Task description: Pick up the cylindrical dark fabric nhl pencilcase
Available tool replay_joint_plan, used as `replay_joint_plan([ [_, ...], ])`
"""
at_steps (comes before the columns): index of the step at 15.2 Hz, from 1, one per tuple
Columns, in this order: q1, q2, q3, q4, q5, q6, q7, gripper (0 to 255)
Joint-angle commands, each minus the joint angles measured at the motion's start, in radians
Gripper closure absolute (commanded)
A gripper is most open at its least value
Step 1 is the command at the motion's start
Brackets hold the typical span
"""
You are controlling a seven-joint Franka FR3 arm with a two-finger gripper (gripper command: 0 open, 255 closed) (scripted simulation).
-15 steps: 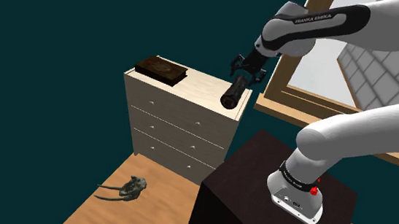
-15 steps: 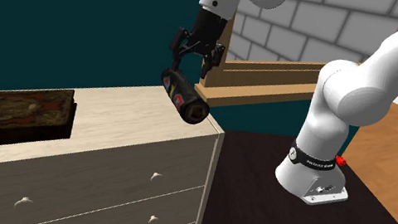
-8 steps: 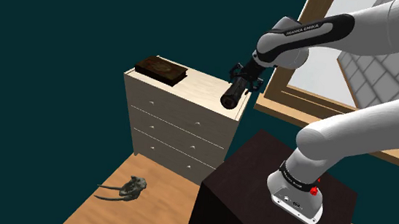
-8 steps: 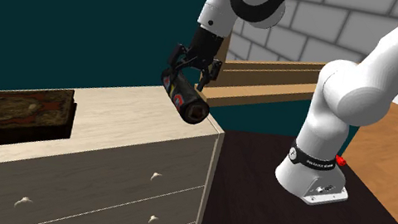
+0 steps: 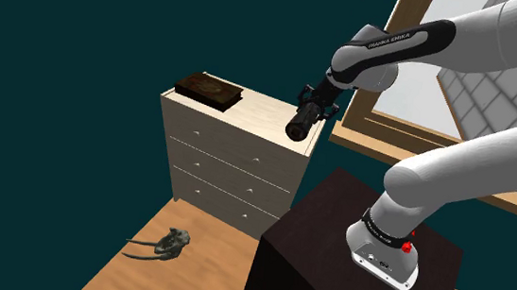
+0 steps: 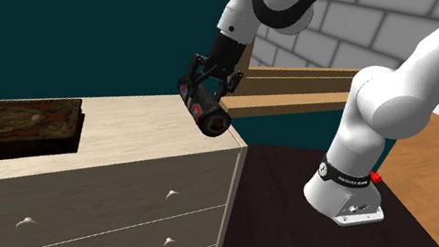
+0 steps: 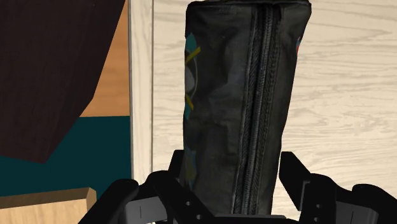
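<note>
Two fingers (image 7: 290, 170) of gripper (image 6: 207, 97) flush on pencil case (image 6: 208, 114) flanks, no gap, reads clamped. Case on dresser (image 6: 112, 141) top, 3 o'clock corner in shoulder view, long axis 1–7 o'clock, square to closing line; straight lift likely next

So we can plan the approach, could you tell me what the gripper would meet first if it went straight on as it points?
The dark pencil case, lying directly ahead of the gripper; the pale dresser top is under it. Whether any gap separates gripper and case is unclear.
</note>
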Motion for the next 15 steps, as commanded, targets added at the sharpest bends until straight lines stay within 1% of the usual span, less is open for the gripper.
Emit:
replay_joint_plan([
  [1,0.0,0.002,0.0,-0.001,0.0,0.001,0.0,255],
  [4,-0.001,0.002,-0.001,0.0,-0.001,0.0,-0.001,255],
  [15,-0.028,-0.083,0.003,0.096,-0.047,-0.179,0.049,255],
])
